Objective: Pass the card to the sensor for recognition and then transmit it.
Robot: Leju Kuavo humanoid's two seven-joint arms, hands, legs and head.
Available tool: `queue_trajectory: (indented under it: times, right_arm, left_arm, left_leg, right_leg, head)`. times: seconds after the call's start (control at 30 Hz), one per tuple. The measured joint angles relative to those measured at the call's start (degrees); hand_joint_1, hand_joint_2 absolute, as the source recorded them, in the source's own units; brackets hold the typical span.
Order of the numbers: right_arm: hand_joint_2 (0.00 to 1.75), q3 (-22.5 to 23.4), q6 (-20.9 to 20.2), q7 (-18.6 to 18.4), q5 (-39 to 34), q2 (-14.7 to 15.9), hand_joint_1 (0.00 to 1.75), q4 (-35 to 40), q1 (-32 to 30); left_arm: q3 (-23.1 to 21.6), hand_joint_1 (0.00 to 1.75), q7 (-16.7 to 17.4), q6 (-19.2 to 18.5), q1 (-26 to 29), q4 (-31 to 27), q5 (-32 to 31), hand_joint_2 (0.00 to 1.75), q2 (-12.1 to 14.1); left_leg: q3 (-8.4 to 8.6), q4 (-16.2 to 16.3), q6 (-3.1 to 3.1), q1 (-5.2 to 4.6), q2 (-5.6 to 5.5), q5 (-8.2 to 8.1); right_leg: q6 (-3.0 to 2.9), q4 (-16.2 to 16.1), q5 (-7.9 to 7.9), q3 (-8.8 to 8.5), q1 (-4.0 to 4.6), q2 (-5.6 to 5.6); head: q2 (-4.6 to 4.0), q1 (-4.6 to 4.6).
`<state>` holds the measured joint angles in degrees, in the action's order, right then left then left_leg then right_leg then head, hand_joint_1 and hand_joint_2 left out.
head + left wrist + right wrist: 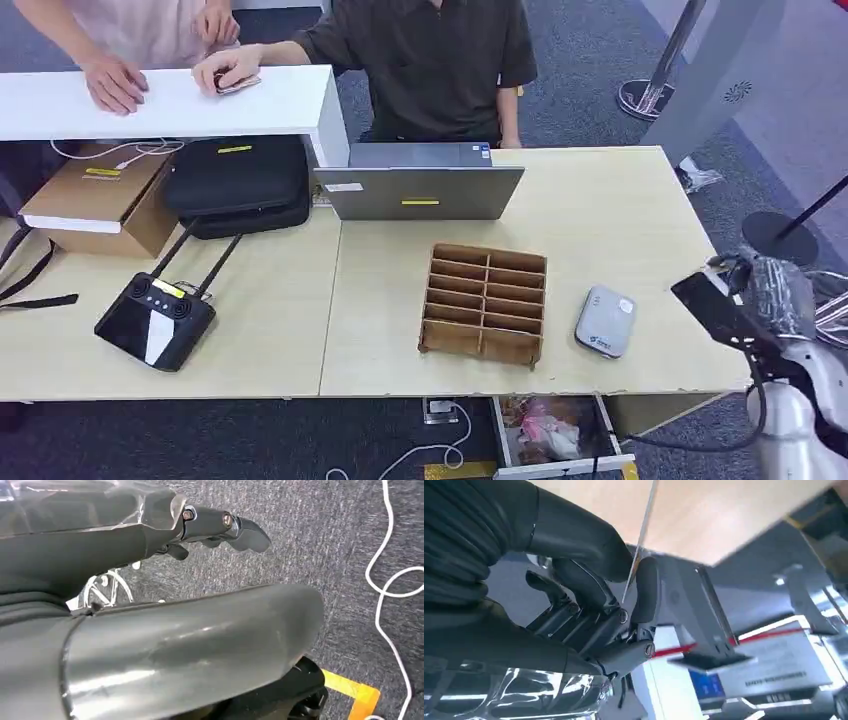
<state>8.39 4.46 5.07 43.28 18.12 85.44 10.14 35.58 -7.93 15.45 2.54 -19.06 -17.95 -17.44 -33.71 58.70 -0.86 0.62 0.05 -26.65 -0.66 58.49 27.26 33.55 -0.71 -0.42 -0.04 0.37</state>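
My right robot hand point(589, 605) pinches the card point(640, 545) at the head view's right edge, beside the table point(620, 200); my left robot hand point(220, 527) hangs with fingers open, holding nothing.

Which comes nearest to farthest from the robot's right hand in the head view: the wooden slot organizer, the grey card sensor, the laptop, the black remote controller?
From the right hand, holding the card at the table's right edge:
1. Grey card sensor, just to its left.
2. Wooden slot organizer, table centre.
3. Laptop, centre back.
4. Black remote controller, far left.

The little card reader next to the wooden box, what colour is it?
The card reader is light grey with a small blue mark at one end, clearest in the head view.
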Motion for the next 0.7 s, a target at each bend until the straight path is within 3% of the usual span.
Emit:
queue_trajectory:
  times: [0.27,0.57,0.7]
  right_arm:
    - [1.75,-5.4,0.5,-0.2,1.6,-0.7,1.75,0.1,6.1]
    - [1.75,-12.0,0.3,-0.2,1.6,-2.6,1.75,-5.6,14.8]
    - [1.75,-14.1,-2.1,-0.9,1.4,-2.7,1.75,-8.2,17.6]
  left_arm:
    - [0.0,0.00,-0.9,-0.7,-0.1,0.0,-0.2,0.00,0.0]
    - [0.3,0.00,-1.8,-1.0,-0.4,0.0,0.5,0.00,0.0]
    - [1.0,0.00,-1.8,-1.0,-0.5,0.0,1.0,0.00,0.0]
  left_leg:
    - [-0.07,0.0,-0.01,0.00,-0.01,0.05]
    - [-0.04,0.0,-0.08,-0.01,-0.04,0.10]
    - [-0.04,0.0,-0.08,-0.01,-0.05,0.10]
  right_leg:
    - [-0.01,0.1,0.01,0.01,0.01,-0.01]
    - [-0.01,0.1,-0.01,0.03,0.00,-0.03]
    - [-0.01,0.1,-0.01,0.03,0.00,-0.04]
  head:
    - [0.00,0.00]
    - [0.00,0.02]
    - [0.00,0.02]
